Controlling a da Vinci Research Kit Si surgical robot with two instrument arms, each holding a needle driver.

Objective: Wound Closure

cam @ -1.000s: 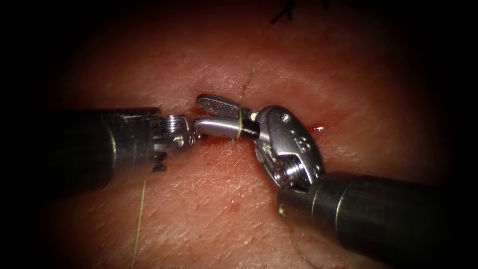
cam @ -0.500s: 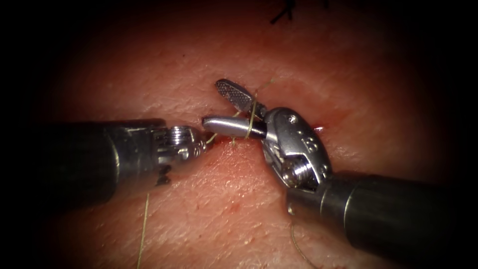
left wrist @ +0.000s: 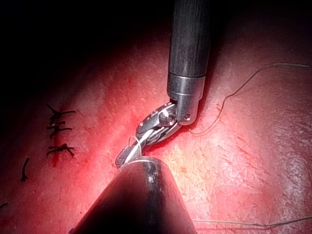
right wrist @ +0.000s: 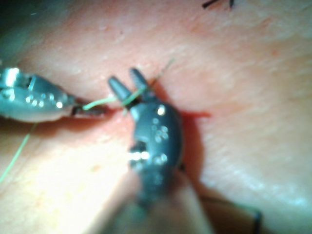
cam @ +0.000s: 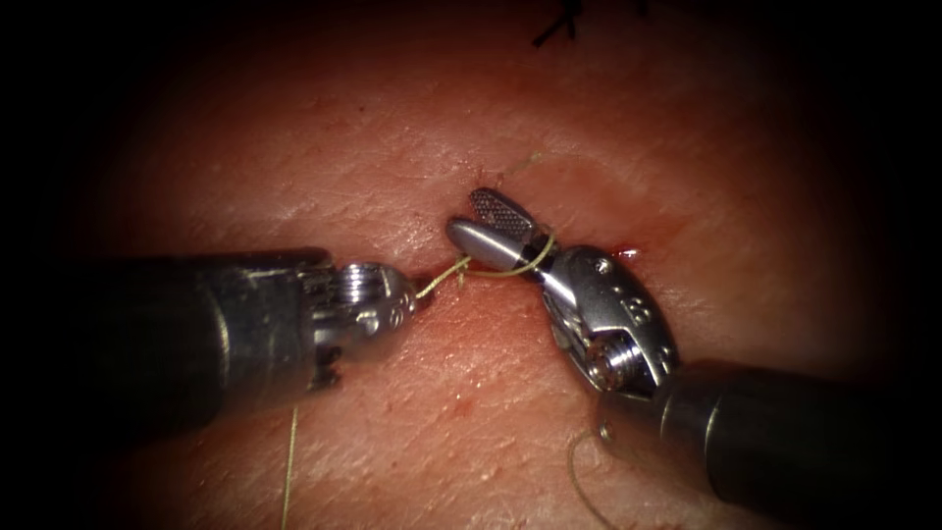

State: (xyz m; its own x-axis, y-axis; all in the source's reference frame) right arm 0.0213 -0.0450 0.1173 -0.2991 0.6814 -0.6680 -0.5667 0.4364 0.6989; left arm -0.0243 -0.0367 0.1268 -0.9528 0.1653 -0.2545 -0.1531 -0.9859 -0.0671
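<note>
Thread [cam: 446, 275] taut over the cut — one end clamped by left tool [cam: 407, 299], looped around right tool's [cam: 488, 226] parted, empty jaws.

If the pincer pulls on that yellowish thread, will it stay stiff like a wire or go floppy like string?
Probably floppy. The thread wraps round the right pincer, whose jaws are open, and a loose end curls on the tissue, as string would. Between that loop and the left pincer, shut on it, it runs nearly straight, so it likely goes taut when pulled. It looks thin and light.
</note>
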